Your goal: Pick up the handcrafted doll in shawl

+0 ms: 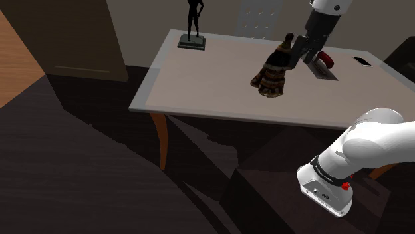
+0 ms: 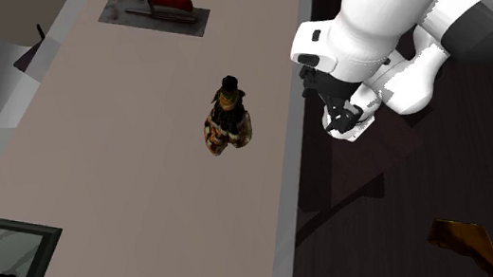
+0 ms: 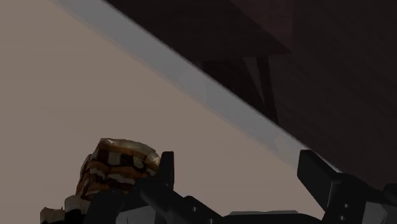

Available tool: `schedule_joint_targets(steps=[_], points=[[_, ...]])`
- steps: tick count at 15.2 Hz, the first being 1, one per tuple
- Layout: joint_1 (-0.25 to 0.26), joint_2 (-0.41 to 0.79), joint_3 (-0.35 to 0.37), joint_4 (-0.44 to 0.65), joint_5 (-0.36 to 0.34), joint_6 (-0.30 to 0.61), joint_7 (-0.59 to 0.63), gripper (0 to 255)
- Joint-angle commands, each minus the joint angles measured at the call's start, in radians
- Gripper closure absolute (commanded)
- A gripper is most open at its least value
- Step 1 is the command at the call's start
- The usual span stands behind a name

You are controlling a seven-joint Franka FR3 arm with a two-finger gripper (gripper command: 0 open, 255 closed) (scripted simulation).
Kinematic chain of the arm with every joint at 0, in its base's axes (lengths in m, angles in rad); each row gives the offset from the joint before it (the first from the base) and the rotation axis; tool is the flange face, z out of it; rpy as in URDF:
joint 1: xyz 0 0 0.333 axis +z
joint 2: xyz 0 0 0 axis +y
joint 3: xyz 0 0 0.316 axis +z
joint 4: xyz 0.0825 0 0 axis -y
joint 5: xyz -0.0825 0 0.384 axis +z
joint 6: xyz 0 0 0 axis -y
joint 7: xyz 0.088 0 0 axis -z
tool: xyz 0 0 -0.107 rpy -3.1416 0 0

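Two black fingers (image 3: 167, 170) stand apart in your wrist view with nothing between them, so you can read the gripper (image 3: 245, 181) as spread wide. Your doll (image 1: 271, 72) stands on the pale table (image 1: 199, 86), near the middle of its top, wrapped in a brown patterned shawl. In the shoulder view the gripper hangs just beside the doll's dark head, on that view's right (whether it touches, you cannot tell). In the wrist view the doll sits outside one finger, not in the gap. Elsewhere on the table you see a red-handled tool (image 2: 168, 2) on a grey slab (image 2: 121, 12) and a dark figurine (image 1: 193, 23) on a base.
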Motion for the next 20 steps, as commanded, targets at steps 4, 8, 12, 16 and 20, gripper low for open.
schedule_joint_targets(steps=[4,8,12,16,20], points=[[-0.005,0.068,-0.03,0.052,-0.081,0.026,-0.093,0],[-0.009,0.163,-0.063,0.132,-0.178,0.066,-0.209,0],[-0.011,0.262,-0.09,0.225,-0.263,0.108,-0.319,0],[-0.011,0.364,-0.11,0.33,-0.335,0.15,-0.422,0],[-0.012,0.374,-0.115,0.303,-0.349,0.195,-0.429,0]])
